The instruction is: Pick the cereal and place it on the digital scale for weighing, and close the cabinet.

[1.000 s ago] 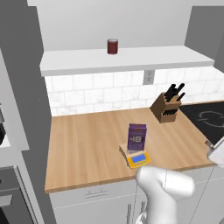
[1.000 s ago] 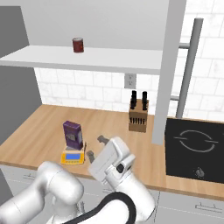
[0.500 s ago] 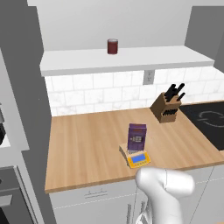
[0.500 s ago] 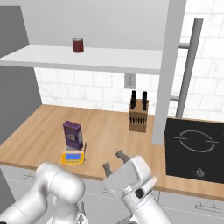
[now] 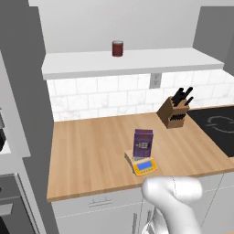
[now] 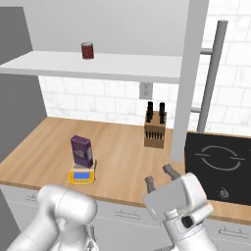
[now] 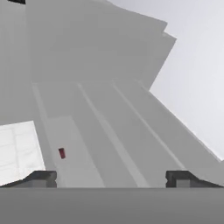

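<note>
The dark purple cereal box (image 5: 143, 142) (image 6: 82, 151) stands upright on the yellow-orange digital scale (image 5: 145, 166) (image 6: 81, 175) near the counter's front edge. My gripper (image 6: 161, 178) (image 7: 112, 179) is open and empty. It hangs at the counter's front edge, right of the box and apart from it, pointing upward. The cabinet stands open: its grey door (image 6: 192, 73) with a silver bar handle (image 6: 212, 78) juts out at the right, and the white shelf (image 5: 132, 61) (image 6: 108, 63) is exposed. In the hand view the shelf's underside (image 7: 100, 131) stretches away.
A dark red can (image 5: 117, 48) (image 6: 87, 50) (image 7: 61, 153) sits on the shelf. A wooden knife block (image 5: 175, 112) (image 6: 155, 130) stands by the tiled wall. A black cooktop (image 5: 219, 128) (image 6: 220, 162) lies to the right. A tall grey side panel stands at the left.
My gripper has dropped and swung right, away from the cereal box, and now points upward. The box stays on the scale.
</note>
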### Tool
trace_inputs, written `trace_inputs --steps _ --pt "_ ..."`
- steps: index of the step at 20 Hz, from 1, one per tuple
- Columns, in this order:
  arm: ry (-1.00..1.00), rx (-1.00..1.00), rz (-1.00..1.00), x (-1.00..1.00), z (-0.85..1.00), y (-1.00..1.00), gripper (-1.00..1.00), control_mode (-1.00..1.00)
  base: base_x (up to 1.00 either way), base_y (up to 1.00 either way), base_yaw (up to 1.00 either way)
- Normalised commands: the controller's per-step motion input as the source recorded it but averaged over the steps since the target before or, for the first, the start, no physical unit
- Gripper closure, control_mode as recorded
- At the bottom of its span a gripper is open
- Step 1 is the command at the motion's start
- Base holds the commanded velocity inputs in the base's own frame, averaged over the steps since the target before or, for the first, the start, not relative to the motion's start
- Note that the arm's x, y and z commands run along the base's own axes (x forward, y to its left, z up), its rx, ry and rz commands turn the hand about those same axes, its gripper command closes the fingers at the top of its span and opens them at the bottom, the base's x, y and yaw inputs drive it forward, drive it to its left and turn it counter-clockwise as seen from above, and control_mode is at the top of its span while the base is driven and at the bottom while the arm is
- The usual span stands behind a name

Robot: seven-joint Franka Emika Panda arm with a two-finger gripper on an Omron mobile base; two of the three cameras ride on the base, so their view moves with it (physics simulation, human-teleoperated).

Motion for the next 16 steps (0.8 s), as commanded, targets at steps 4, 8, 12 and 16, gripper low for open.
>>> trace_inputs --steps 4,8,12,16 --pt "0.08 0.0 -0.08 -0.11 0.0 -0.58 -1.0 -1.0 0.0 0.0 0.0" --pt "0.15 0.0 -0.03 0.0 0.0 -0.55 -1.0 -1.0 0.0 0.0 0.0" --pt "0.25 0.03 0.0 0.37 0.22 -0.47 -1.0 -1.0 0.0 0.0 0.0" --pt "0.12 0.1 0.05 0.18 0.08 -0.54 -1.0 -1.0 0.0 0.0 0.0"
